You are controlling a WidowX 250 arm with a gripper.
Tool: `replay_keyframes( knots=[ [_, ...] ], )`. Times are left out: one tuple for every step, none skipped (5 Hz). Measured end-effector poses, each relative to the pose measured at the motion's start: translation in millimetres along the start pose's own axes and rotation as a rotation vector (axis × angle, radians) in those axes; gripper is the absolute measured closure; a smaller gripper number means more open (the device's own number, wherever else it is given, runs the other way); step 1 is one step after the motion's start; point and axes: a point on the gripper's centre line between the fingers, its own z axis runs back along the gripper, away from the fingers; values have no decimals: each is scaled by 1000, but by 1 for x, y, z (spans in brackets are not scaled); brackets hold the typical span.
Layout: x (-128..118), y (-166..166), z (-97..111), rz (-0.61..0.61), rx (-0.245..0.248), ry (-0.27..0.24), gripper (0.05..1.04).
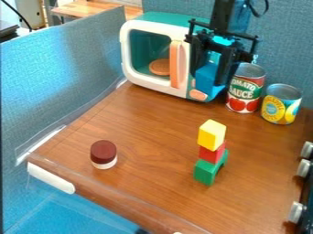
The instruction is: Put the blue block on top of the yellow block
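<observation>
Well, our end effector (211, 71), upper rt, is clamped on the blue block (206, 78); off-ctr release could topple the yellow block (211, 133) b/c its stack (211, 155) is narrow.

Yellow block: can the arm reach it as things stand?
Probably yes. The yellow block tops the red block, nothing over it, and no obstacle shows between it and the blue block in the pincer.

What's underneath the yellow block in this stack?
Directly under the yellow block is a red block, which rests on a green block. The yellow block covers the red one's top face, and the green block sits on the wooden table top.
</observation>
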Motion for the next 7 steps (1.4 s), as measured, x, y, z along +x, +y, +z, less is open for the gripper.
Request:
replay_keyframes(
  knots=[
    [-2, 6, -16, -2, -15, -6, 507],
    [8, 6, -17, -35, -31, -70, 507],
    [9, 5, -21, -61, -39, -60, 507],
    [13, 3, -30, -76, -51, -20, 507],
    [15, -1, -33, -81, -55, -3, 507],
    [15, -1, -37, -83, -55, 24, 507],
    [11, -3, -37, -68, -69, 54, 507]
  ],
)
